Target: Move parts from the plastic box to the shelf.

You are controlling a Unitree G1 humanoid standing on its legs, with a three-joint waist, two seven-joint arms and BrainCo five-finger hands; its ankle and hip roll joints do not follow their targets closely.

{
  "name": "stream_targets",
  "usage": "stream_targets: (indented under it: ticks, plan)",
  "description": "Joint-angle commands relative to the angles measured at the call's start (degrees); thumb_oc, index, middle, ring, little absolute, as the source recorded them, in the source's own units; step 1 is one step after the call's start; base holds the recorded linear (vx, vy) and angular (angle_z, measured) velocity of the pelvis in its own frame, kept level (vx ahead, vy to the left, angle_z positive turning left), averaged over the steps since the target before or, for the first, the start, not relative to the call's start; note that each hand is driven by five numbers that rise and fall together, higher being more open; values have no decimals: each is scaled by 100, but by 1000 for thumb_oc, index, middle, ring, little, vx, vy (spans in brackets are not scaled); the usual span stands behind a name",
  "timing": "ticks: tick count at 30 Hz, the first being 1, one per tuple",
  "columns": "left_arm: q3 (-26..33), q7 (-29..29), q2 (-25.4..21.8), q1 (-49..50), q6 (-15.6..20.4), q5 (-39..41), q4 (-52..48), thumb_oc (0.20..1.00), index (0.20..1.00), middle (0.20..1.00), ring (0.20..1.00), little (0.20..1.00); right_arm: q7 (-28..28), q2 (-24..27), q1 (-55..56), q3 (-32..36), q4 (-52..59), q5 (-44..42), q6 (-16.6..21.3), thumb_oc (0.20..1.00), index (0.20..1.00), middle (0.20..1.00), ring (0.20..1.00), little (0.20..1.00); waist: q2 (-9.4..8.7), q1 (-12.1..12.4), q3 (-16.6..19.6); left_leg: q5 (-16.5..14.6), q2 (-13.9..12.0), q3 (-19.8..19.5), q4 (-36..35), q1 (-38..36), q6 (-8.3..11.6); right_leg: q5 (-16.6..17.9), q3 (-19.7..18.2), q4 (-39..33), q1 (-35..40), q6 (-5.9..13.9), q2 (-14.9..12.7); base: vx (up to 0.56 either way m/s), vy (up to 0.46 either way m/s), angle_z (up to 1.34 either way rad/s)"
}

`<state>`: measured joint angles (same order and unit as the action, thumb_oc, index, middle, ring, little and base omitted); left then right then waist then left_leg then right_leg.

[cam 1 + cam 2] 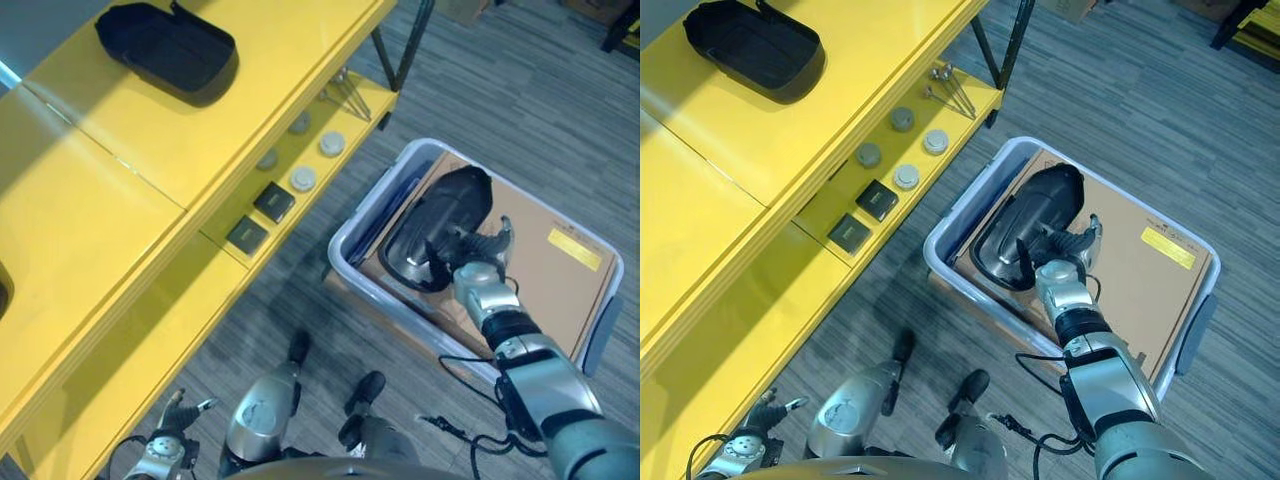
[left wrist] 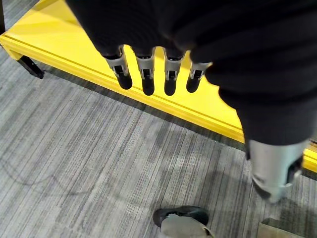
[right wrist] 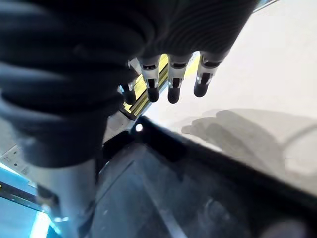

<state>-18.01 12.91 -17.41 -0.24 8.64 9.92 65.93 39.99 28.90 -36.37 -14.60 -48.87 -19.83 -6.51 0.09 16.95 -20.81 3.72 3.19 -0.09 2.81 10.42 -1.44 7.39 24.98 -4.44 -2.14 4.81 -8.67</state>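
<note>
A light plastic box point(image 1: 345, 240) stands on the floor to the right of the yellow shelf point(image 1: 150, 140). Inside it a black tray-shaped part point(image 1: 440, 210) lies on a brown cardboard sheet point(image 1: 545, 275). My right hand point(image 1: 478, 268) hovers at the near end of this part, open, with fingers spread over its rim. In the right wrist view the straight fingers point(image 3: 171, 82) hang just above the black part point(image 3: 198, 198). A second black part point(image 1: 165, 45) rests on the shelf's top board. My left hand point(image 1: 172, 425) is low at the lower left, open, beside the shelf's edge point(image 2: 208, 106).
The lower shelf board carries round discs point(image 1: 303, 178), two black square pieces point(image 1: 273, 202) and several metal pins point(image 1: 348, 95). A dark shelf leg point(image 1: 405, 45) stands behind the box. Grey carpet point(image 1: 530, 90) lies around the box.
</note>
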Motion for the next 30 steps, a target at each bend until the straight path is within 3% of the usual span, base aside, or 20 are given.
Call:
stream_targets:
  ticks: [1,21,30]
  plan:
    - [-244,75,-197,223,9,8,118,1000,1000,1000,1000,1000,-23,199,118,-294,-61,255,201,1000,1000,1000,1000,1000,63,131,393,-405,-275,-26,-63,146,161,-620,-356,539,-335,363,-319,-32,-20,0]
    - [-271,38,-242,89,-4,109,88,1000,1000,1000,1000,1000,-209,-54,13,-756,-333,476,-223,1000,1000,1000,1000,1000,22,213,263,-390,-237,-104,14,330,147,-577,-383,572,-480,375,-308,-1,0,0]
    - [-330,54,-207,-17,30,178,145,1000,1000,1000,1000,1000,-338,-277,47,-873,-837,527,-113,1000,1000,1000,1000,1000,9,278,177,-495,-235,-159,59,352,167,-637,-442,603,-504,412,-276,-5,-1,1]
